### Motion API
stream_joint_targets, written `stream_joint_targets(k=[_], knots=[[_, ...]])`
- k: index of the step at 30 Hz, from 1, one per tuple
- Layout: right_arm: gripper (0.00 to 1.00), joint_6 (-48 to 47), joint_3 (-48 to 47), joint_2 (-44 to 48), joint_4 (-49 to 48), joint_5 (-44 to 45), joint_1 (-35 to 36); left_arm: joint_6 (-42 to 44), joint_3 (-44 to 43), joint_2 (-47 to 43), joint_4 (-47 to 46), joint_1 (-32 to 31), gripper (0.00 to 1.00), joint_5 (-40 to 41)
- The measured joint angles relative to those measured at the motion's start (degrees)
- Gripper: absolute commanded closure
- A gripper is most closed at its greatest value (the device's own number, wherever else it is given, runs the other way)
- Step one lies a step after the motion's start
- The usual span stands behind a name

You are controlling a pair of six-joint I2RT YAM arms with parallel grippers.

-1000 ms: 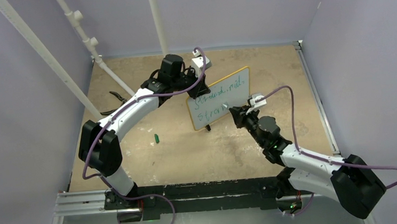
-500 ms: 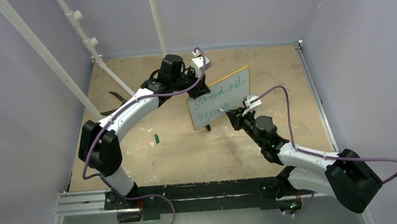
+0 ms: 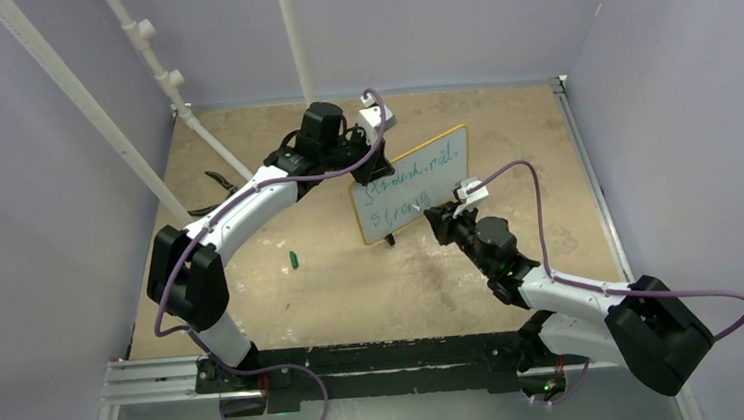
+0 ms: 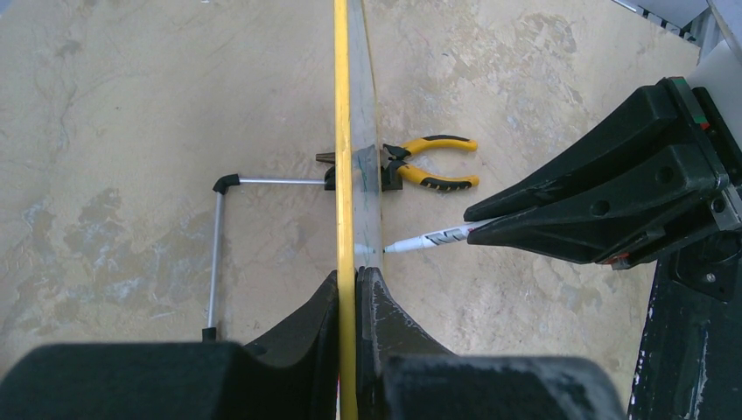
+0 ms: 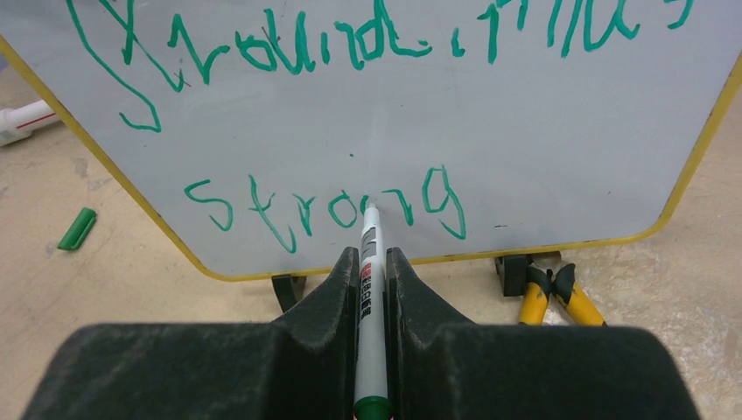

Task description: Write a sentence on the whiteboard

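Observation:
The whiteboard (image 3: 424,188) stands tilted on the tabletop, white with a thin yellow frame; it also fills the right wrist view (image 5: 525,131). The sentence (image 3: 408,179) is two lines of green handwriting, the lower reading "strong" (image 5: 324,210). My left gripper (image 3: 360,163) is shut on the board's top left edge, which shows edge-on in the left wrist view (image 4: 344,131). My right gripper (image 3: 436,212) is shut on a white marker (image 5: 371,254) with a green end. The marker's tip sits at the board face in the middle of "strong", touching or nearly so (image 4: 429,238).
Yellow-handled pliers (image 5: 547,297) lie by the board's foot at its far end (image 4: 433,162). A green marker cap (image 3: 294,259) lies on the tabletop left of the board. White pipes (image 3: 162,76) stand at the back left. A thin metal stand rod (image 4: 214,254) lies behind the board.
The lower line has grown from "stron" to "strong". My right gripper has shifted a little left along that line. The left arm and board have not moved.

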State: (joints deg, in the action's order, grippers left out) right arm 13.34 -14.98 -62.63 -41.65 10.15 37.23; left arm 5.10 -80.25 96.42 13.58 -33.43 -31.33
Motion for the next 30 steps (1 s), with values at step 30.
stream_joint_targets(k=[30], knots=[[1.0, -0.4, 0.0, 0.0, -1.0, 0.8, 0.0, 0.0, 0.1, 0.0, -0.3, 0.0, 1.0, 0.0]])
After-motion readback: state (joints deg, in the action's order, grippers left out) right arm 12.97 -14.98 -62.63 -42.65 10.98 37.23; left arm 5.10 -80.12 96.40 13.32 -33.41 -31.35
